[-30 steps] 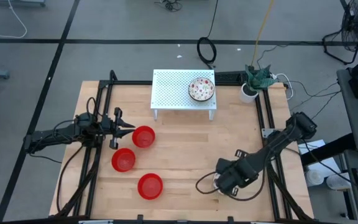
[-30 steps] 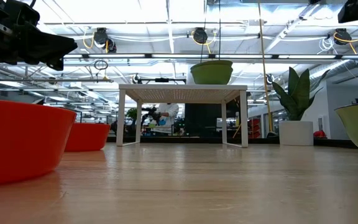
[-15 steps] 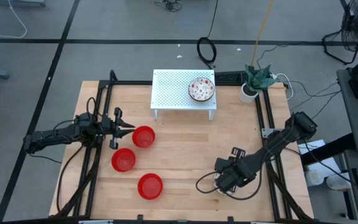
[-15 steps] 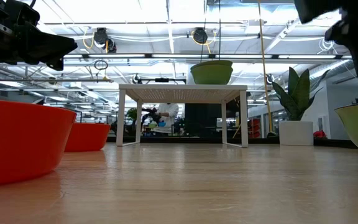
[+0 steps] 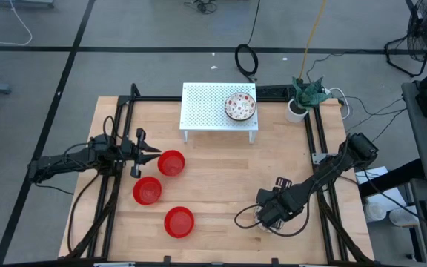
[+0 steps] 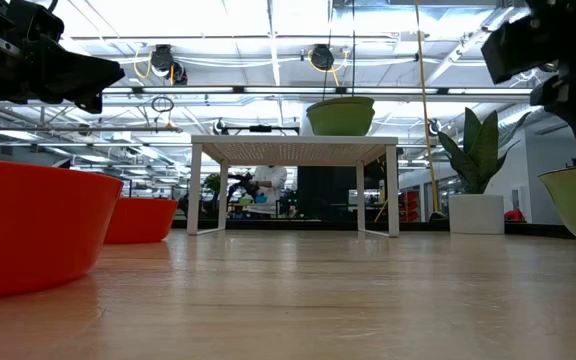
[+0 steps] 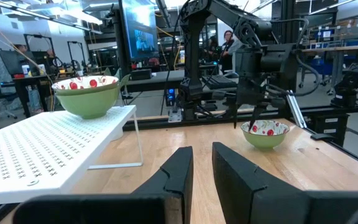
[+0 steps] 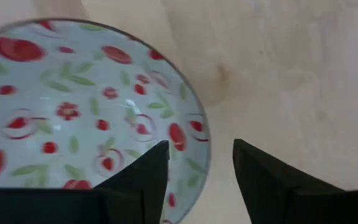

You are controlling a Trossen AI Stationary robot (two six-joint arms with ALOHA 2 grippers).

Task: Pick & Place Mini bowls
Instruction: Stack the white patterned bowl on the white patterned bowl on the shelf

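Three red mini bowls (image 5: 171, 162) (image 5: 147, 190) (image 5: 179, 221) stand on the table's left half. One floral mini bowl (image 5: 239, 105) sits on the white rack (image 5: 206, 111). Another floral bowl (image 8: 73, 106) (image 7: 265, 134) stands on the table near the right front, under my right gripper (image 8: 197, 155) (image 5: 267, 216). That gripper is open and points down, one finger over the bowl's inside and one outside its rim (image 8: 202, 140). I see no touch. My left gripper (image 5: 156, 153) (image 7: 201, 149) hovers just left of the farthest red bowl, open by a narrow gap, with nothing in it.
A white cup with a green plant (image 5: 296, 110) stands at the far right corner. Black frame rails (image 5: 319, 148) run along the table's left and right sides. Bare wood lies between the red bowls and the right arm. People and equipment show in the room beyond.
My right gripper has opened over the floral bowl near the right front. The bowl stands on the table where it was.
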